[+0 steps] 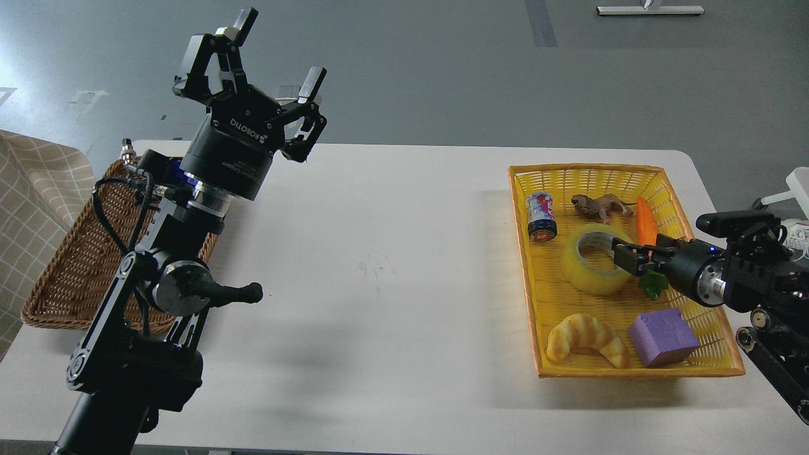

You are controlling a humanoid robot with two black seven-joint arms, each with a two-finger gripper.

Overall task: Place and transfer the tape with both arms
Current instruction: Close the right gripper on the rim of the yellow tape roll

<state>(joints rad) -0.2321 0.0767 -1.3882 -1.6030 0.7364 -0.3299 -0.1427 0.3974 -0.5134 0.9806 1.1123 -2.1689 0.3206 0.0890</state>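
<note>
The tape (584, 278), a yellow translucent roll with a pale core, lies flat in the yellow basket (632, 373) on the right of the table. My right gripper (624, 258) comes in from the right, low, with its tip at the roll's right rim over the core hole. It is dark and small, so its fingers cannot be told apart. My left gripper (278, 50) is raised high above the table's far left, open and empty, far from the tape.
The yellow basket also holds a can (541, 216), a toy lion (600, 205), a carrot (646, 221), a croissant (588, 340) and a purple block (663, 337). A brown wicker basket (69, 265) sits at the table's left edge behind my left arm.
</note>
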